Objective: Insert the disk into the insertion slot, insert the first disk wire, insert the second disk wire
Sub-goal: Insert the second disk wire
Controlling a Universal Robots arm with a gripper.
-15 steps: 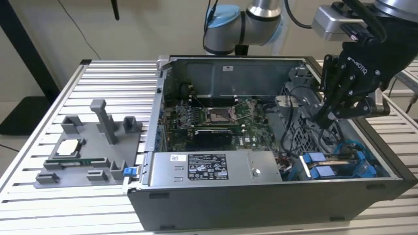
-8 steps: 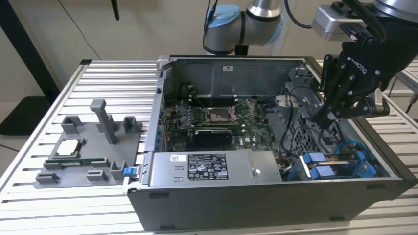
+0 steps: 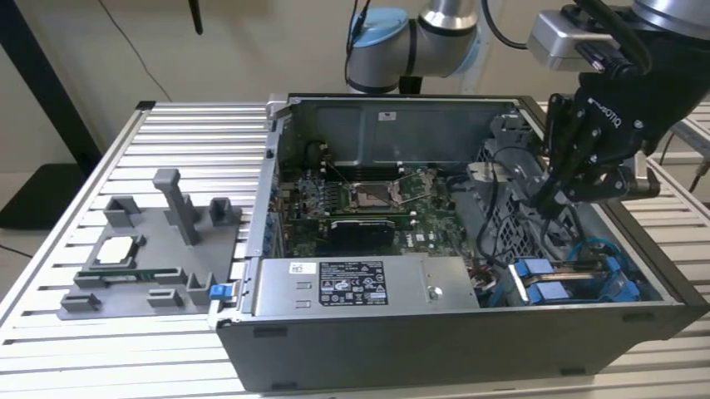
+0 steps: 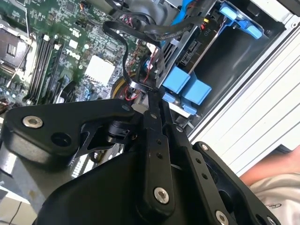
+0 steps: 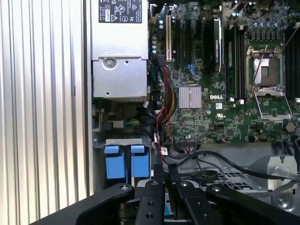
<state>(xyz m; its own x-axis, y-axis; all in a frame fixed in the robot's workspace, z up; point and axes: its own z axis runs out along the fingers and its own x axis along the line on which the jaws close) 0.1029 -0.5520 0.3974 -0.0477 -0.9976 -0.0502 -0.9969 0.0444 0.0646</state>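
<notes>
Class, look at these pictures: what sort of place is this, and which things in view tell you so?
Probably a robotics lab or test bench for computer assembly. An open computer case with its motherboard exposed sits on a slatted aluminium table, a robot gripper reaches into it, and a grey parts fixture lies beside it.

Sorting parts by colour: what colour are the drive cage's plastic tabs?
Bright blue tabs, clearest in the first wrist view.

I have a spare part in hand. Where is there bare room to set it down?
The slatted table is bare in front of the grey fixture and beside the computer case. Inside the case it is crowded, most around the gripper.
</notes>
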